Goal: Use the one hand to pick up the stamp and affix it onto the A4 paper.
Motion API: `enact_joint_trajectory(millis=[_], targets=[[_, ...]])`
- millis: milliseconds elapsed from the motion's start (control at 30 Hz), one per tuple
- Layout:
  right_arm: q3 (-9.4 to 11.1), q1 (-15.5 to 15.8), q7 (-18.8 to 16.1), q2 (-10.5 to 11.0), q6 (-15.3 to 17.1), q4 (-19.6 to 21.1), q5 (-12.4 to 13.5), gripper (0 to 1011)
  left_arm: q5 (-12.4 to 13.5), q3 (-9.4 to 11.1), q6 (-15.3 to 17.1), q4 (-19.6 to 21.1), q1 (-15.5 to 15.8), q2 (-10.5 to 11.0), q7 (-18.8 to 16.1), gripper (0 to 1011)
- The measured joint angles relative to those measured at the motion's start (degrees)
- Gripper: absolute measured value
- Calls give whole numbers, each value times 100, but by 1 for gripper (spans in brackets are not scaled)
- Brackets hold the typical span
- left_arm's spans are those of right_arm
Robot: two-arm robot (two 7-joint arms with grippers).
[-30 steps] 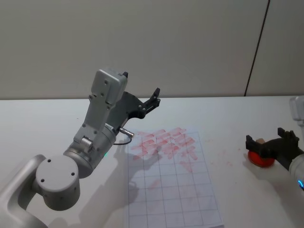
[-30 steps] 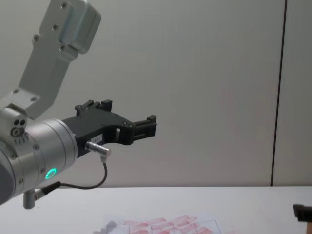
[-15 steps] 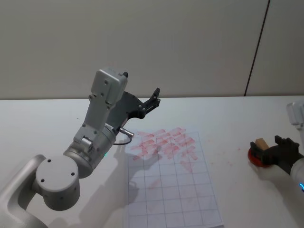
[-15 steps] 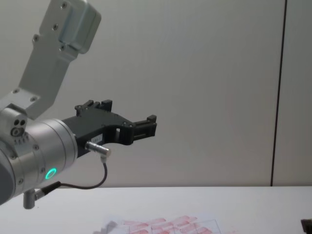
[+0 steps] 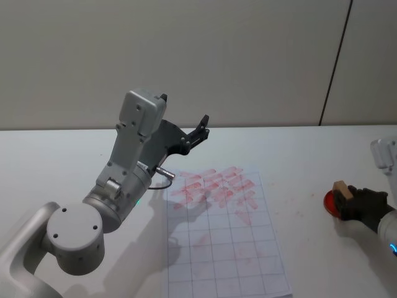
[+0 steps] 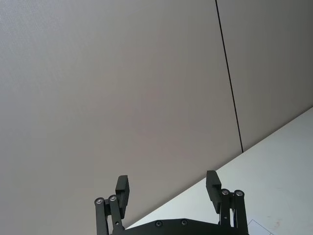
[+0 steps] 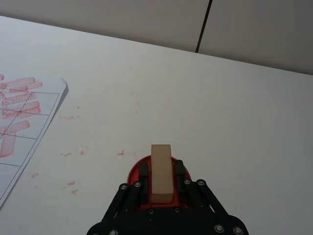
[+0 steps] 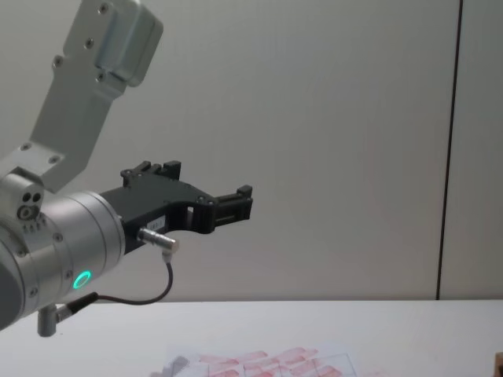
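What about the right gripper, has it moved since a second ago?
Yes. The right gripper dropped toward the red ink pad and closed on the stamp.

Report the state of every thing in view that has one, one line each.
left gripper: open, raised above the table.
right gripper: shut on the stamp.
stamp: upright on the ink pad, gripped on both sides.
ink pad: on the table, under the stamp.
A4 paper: flat on the table, upper cells stamped red, lower cells blank.
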State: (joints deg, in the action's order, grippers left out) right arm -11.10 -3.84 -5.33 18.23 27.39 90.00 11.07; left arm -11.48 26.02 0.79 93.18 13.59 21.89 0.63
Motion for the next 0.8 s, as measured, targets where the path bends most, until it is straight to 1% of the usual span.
enact_joint_trajectory(millis=[100, 200, 600, 800], targets=[[-3, -1, -21, -4, -24, -12, -21, 247, 0, 0, 0, 0, 0, 0, 0, 1001], [-6, -1, -32, -6, -46, -14, -41, 218, 0, 0, 0, 0, 0, 0, 0, 1001], [2, 13, -20, -19, -40, -26, -81, 218, 0, 0, 0, 0, 0, 0, 0, 1001], [28, 23, 22, -32, 0, -57, -3, 219, 0, 0, 0, 0, 0, 0, 0, 1001]])
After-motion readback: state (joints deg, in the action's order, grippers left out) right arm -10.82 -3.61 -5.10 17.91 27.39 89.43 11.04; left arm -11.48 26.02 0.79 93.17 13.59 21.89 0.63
